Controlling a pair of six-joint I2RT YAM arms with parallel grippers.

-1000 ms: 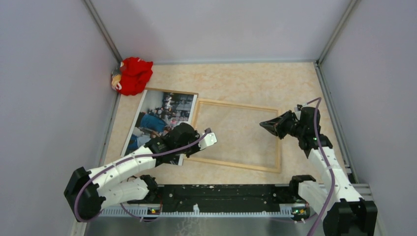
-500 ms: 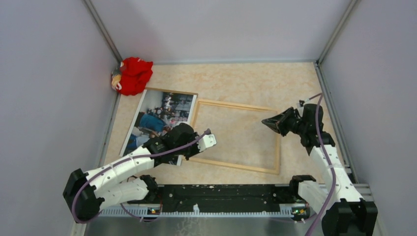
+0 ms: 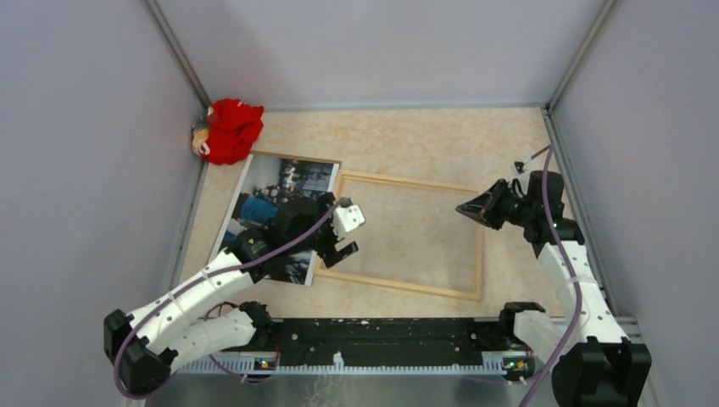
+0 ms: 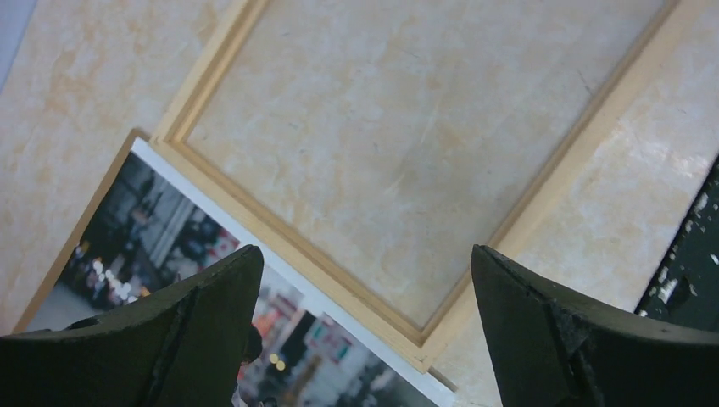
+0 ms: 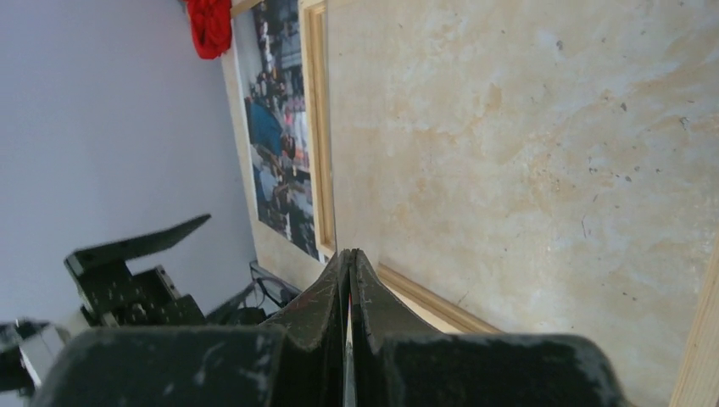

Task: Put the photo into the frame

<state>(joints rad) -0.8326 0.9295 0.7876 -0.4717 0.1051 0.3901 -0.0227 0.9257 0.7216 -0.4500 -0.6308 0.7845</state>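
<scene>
- Photo flat and face up on the left of the table, resting on a brown backing board seen only as a thin edge along the far side; not yet in the frame.
- Frame flat just to the right, its left rail hard beside the photo's right border, touching or nearly so; bare tabletop visible through the pane.
- Left gripper hanging over the photo's near right corner and the frame's near left corner, jaws spread wide, holding nothing.
- Right gripper raised above the frame's right rail, jaws clenched together on nothing.
- Red soft toy in the far left corner, just beyond the photo.
- Likely trouble: with a glossy sheet lying flush, a risk of skidding off the edge or creasing the corner when pinching.
- Also possible: lifting the board along with the print, or nudging the light frame aside by coming down so close to its rail.
- Further on: catching a corner on a rail if lowered askew, given the snug fit.
</scene>
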